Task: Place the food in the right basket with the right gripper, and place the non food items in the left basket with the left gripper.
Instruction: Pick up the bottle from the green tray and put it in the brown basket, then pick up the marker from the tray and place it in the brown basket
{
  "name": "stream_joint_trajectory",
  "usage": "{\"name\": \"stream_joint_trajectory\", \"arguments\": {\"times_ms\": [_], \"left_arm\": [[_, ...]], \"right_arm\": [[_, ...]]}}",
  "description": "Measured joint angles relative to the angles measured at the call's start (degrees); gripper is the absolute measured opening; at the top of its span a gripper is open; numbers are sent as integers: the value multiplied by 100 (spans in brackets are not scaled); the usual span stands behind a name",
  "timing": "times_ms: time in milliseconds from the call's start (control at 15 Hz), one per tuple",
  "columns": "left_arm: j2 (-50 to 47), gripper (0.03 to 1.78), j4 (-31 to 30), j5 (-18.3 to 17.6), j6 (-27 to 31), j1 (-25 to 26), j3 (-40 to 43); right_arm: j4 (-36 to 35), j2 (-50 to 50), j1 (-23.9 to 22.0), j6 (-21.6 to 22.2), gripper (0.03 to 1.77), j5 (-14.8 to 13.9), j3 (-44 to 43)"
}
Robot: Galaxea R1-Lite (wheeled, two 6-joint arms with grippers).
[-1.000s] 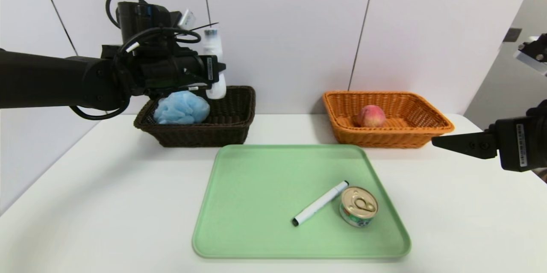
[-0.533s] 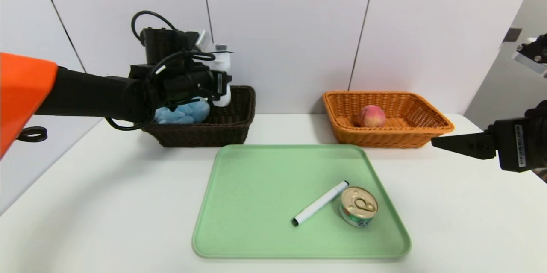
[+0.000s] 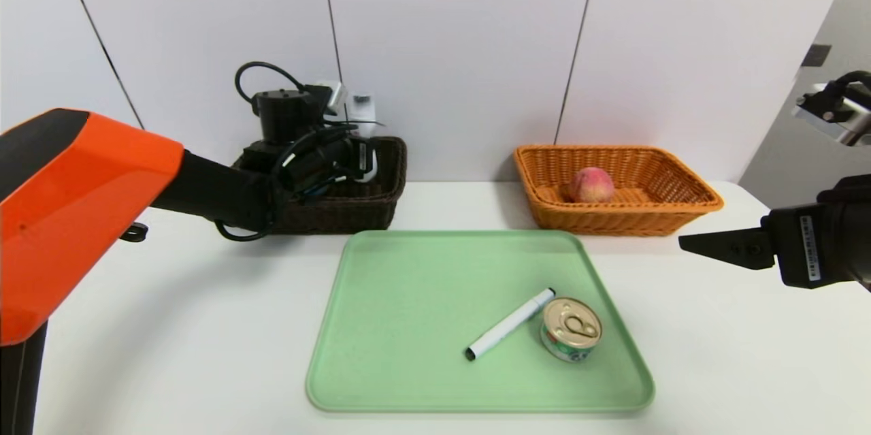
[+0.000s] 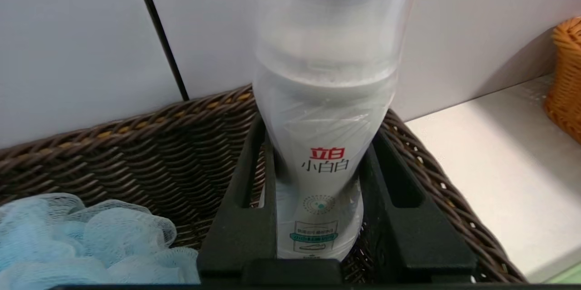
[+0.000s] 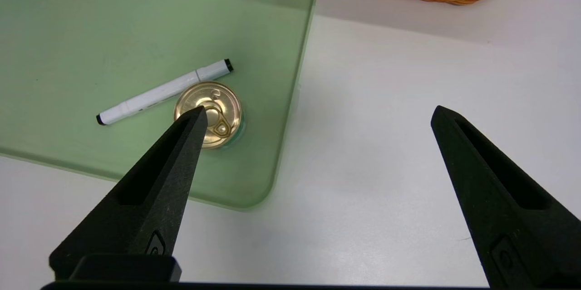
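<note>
Left gripper (image 4: pixel 317 217): fingers clamped on the bottle (image 4: pixel 324 113), held upright low inside the dark basket (image 4: pixel 136 131), beside the puff (image 4: pixel 86 240).
Right gripper (image 5: pixel 317 117): fingers spread wide and empty, hovering over the surface (image 3: pixel 170 312) right of the tray (image 3: pixel 408 299).
Bottle handling: likely light, stiff, smooth plastic, so it may slip or tip; the lower body is the sound place to grip.
Left on tray: pen (image 3: pixel 510 324) touching the can (image 3: pixel 571 329).
Can handling: probably rigid and weighty; grip across its sides.
Peach (image 3: pixel 591 184): already in the orange basket (image 3: pixel 680 207).

the white table (image 3: pixel 170 326) bears a green tray (image 3: pixel 408 326), a dark brown basket (image 3: pixel 354 207) and an orange basket (image 3: pixel 633 214).
</note>
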Motion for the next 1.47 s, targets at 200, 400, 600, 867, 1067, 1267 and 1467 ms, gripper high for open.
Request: {"name": "stream_joint_trajectory", "arguments": {"times_ms": [200, 400, 600, 867, 1067, 1267, 1467], "left_arm": [[190, 54, -52, -9, -16, 9, 24], [267, 67, -45, -17, -16, 12, 24], [286, 100, -52, -11, -17, 20, 20], [171, 129, -50, 6, -17, 44, 55], [-171, 142, -28, 9, -5, 78, 207], [-689, 151, 107, 2, 2, 83, 428], [-1320, 157, 785, 5, -13, -72, 719]], "right_arm": [[-5, 62, -9, 2, 170, -9, 2], [-13, 115, -24, 0, 170, -9, 2], [-16, 137, -26, 0, 170, -9, 0], [-13, 145, -26, 5, 170, -11, -13], [-13, 138, -26, 18, 170, -9, -13], [-13, 121, -56, 30, 170, -15, 0], [-140, 106, -144, 60, 170, -12, 24]]}}
